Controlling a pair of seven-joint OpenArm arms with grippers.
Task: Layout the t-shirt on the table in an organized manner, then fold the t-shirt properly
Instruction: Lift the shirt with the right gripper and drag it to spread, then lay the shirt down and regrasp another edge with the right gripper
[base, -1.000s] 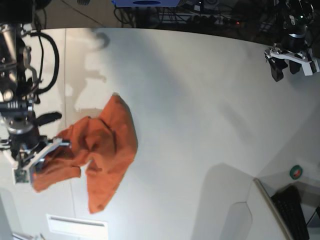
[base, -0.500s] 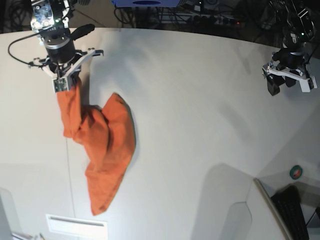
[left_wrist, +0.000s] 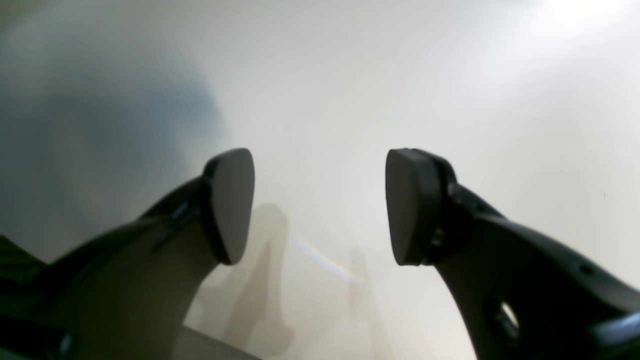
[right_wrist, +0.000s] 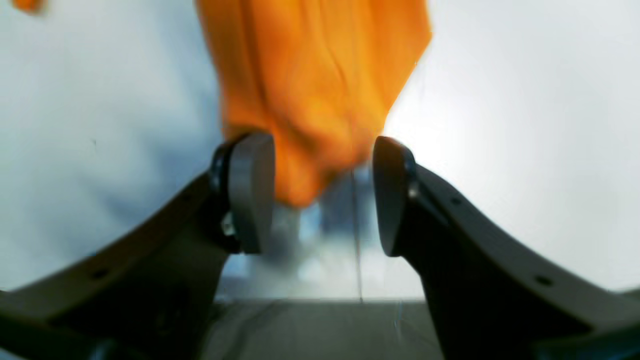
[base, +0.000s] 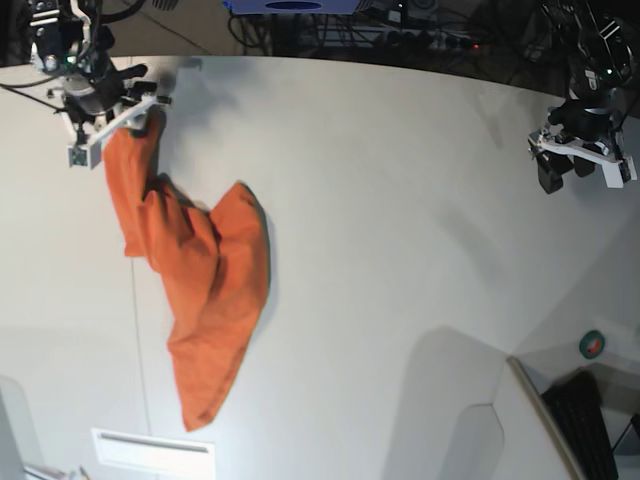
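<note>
The bright orange soft cloth t-shirt (base: 200, 290) lies bunched and elongated on the left part of the very large smooth white tabletop (base: 400, 220), a long rumpled band running from about 11 o'clock in the base view down toward 7 o'clock, with a broader lobe bulging out at its middle toward 3 o'clock. Its upper end reaches the right gripper (base: 112, 123) at the far left corner of the table, near the curved dark edge. In the right wrist view, the orange cloth (right_wrist: 315, 85) hangs down from 12 o'clock and its lower tip sits between the two grey pads (right_wrist: 250, 192), which stand apart with a visible gap on either side of the fabric; the jaws are released rather than clamped, though the picture is blurred and whether cloth brushes the left pad cannot be told. A thin dark seam line (base: 138, 330) runs along the table just beside the shirt's left edge. Well apart, at 2 o'clock in the base view, the left gripper (base: 575, 160) hovers over bare table; its wrist view shows dark pads (left_wrist: 230, 205) spread wide with nothing between them, only the pale surface (left_wrist: 350, 90) beneath.
</note>
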